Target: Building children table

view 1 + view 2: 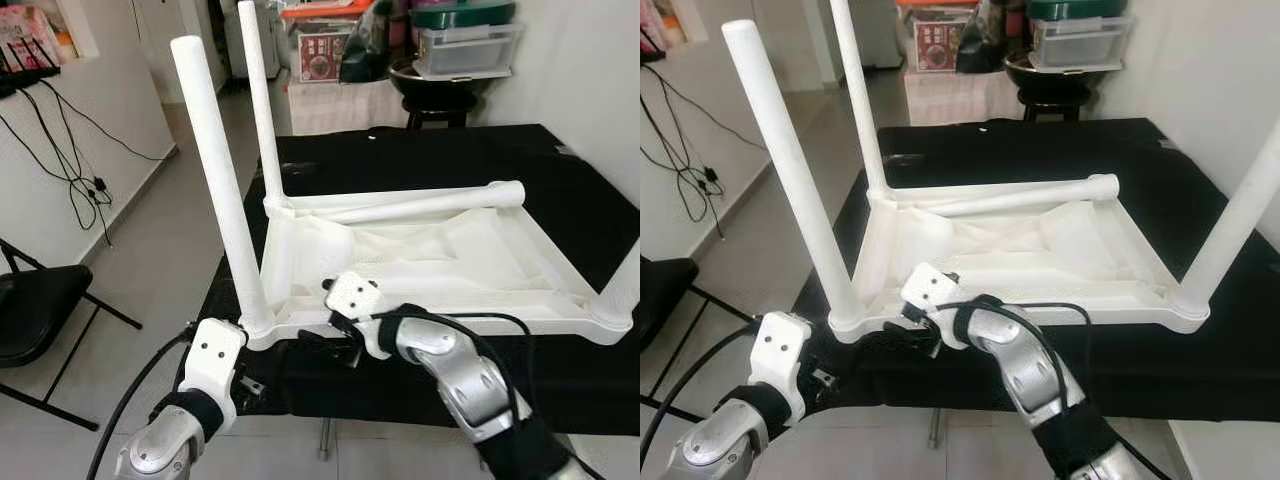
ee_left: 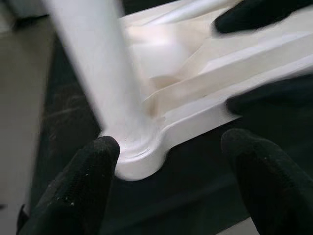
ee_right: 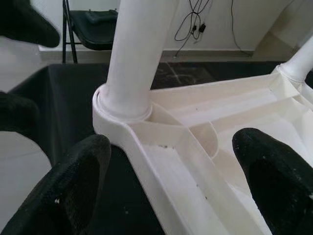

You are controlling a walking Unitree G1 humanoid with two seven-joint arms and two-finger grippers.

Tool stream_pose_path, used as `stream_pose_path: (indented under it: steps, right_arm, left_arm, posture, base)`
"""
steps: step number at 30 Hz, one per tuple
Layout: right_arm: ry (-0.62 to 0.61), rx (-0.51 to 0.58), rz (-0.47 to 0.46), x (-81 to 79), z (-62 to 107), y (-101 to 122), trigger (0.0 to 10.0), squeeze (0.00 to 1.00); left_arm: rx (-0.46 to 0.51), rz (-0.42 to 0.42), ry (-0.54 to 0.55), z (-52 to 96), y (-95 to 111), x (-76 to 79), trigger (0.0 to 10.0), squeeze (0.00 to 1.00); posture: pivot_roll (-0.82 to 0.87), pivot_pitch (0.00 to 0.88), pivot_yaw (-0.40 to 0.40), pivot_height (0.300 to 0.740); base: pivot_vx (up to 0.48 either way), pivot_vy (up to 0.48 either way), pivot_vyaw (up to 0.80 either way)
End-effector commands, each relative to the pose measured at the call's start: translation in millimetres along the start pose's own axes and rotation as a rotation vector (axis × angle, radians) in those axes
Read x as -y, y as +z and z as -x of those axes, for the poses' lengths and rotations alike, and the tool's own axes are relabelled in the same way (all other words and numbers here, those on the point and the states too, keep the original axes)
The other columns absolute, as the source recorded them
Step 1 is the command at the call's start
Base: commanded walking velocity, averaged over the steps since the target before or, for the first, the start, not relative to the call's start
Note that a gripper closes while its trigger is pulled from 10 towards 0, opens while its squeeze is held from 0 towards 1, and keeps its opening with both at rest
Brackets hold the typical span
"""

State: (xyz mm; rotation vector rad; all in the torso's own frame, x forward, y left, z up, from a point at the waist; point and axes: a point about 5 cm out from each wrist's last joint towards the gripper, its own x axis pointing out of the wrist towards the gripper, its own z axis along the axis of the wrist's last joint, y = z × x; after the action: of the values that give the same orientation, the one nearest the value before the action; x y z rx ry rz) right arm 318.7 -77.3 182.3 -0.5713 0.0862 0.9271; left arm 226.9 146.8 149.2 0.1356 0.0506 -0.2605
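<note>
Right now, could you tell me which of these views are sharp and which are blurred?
Both eye views are sharp and evenly lit; the left wrist view smears the near leg and tabletop rim; the right wrist view is crisp on the leg socket, its fingers soft.

Lived-in room of a home, used also for storage. Tiled floor (image 1: 150, 270) and plain white walls (image 1: 600, 70). Black folding chair (image 1: 40, 310) by the left wall, loose black cables (image 1: 75, 170) hanging down there. Beyond the far edge of the black-covered surface (image 1: 450, 150), clutter: clear plastic storage box (image 1: 465, 45), a printed carton (image 1: 322, 55), a black round stool (image 1: 435, 95).
</note>
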Motion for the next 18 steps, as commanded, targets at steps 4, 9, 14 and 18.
stream_pose_path:
  steps: [4,9,14,18]
  right_arm:
    - [0.095,-0.06,-0.042,-5.1,-14.8,1.7,10.0,0.0]
    - [0.104,-0.166,-0.053,0.1,-24.3,-6.4,10.0,0.0]
    - [0.088,-0.183,-0.035,8.7,-29.4,-3.6,10.0,0.0]
    - [0.044,-0.232,-0.015,19.5,-32.9,-5.4,10.0,0.0]
  left_arm:
    - [-0.055,-0.037,0.128,9.1,-5.4,-11.3,10.0,0.0]
    - [-0.059,-0.034,0.04,16.4,-4.2,0.5,10.0,0.0]
    - [-0.046,-0.045,-0.042,19.1,-2.2,10.9,10.0,0.0]
    - [-0.04,-0.06,-0.037,19.5,-1.4,11.8,10.0,0.0]
  posture:
    - [-0.05,0.113,0.005,0.74]
    - [-0.04,0.134,-0.011,0.74]
    - [-0.03,0.139,-0.014,0.74]
    - [-0.03,0.143,-0.014,0.74]
  base:
    - [0.0,0.0,0.0]
    - [0.0,0.0,0.0]
    - [0.0,0.0,0.0]
    - [0.0,0.0,0.0]
